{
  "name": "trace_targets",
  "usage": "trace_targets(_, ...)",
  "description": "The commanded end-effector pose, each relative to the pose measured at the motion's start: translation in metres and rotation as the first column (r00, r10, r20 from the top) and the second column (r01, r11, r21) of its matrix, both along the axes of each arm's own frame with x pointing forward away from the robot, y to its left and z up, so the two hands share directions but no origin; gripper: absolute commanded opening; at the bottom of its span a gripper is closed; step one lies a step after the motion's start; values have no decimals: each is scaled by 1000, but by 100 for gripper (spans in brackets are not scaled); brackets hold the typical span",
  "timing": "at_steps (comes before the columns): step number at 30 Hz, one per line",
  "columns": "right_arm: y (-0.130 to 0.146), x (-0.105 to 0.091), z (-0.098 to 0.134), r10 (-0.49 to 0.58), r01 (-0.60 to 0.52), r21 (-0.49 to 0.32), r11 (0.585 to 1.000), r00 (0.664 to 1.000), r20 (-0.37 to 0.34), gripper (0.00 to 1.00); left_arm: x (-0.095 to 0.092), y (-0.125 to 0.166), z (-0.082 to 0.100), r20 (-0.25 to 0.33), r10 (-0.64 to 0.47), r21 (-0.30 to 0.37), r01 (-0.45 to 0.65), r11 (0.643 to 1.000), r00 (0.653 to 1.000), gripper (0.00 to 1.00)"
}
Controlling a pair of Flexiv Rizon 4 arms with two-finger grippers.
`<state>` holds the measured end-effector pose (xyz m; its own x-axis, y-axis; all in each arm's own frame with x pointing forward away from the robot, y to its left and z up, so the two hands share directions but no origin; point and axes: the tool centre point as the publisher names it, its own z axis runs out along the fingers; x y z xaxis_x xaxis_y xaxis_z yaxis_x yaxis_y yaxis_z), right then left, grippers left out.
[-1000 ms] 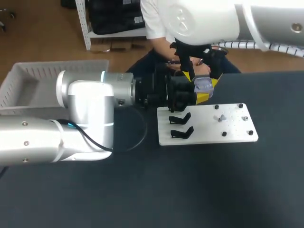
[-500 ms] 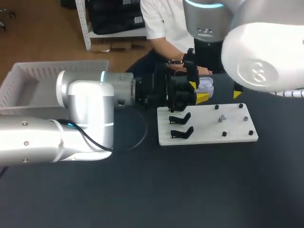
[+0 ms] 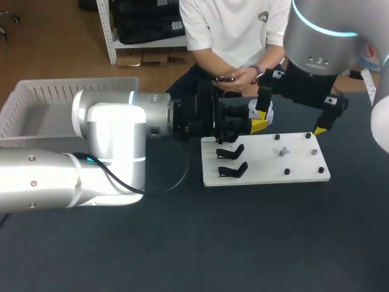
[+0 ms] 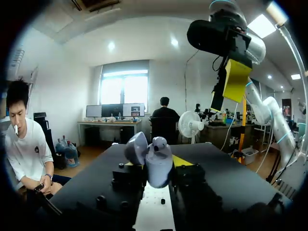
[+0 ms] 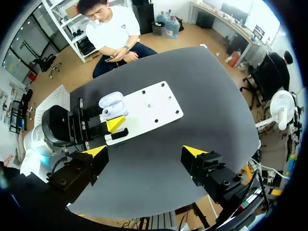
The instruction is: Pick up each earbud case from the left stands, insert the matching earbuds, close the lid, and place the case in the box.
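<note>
- Table: near half bare; open passage from left to right.
- Board: right of centre. Two black stands on its left edge, low pegs on its right part, bare strip between.
- My left arm: lies across the left half, between board and box.
- My left gripper, clamped on the case: over the board's far-left corner.
- My right gripper: fingers spread wide, high above the board's far edge.

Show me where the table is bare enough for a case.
Bare table in front of the white board and right of it. Crowded at the board's back-left corner: left gripper holds the earbud case there, right gripper overhead.
</note>
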<state>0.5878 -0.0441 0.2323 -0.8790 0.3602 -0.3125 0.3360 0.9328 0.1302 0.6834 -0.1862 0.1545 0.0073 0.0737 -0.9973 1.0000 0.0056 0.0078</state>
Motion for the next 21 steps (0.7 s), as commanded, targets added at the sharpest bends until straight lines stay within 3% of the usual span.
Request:
trace_targets(1,-3,-3,-2,9,-10,33,999,1000,22,100,-1,0,-1,5,5,-6,-5,1000,1000,0)
trace_targets(4,-3,-3,-2,9,-10,33,999,1000,22,100,-1,0,-1,5,5,-6,-5,1000,1000,0)
trace_targets(10,-22,-6,-36,-16,4,77,997,988,154,100,-1,0,-1,5,5,-6,-5,1000,1000,0)
trace_targets(21,-43,6,-97,-29,8,119,993,984,174,100,-1,0,-1,5,5,-6,-5,1000,1000,0)
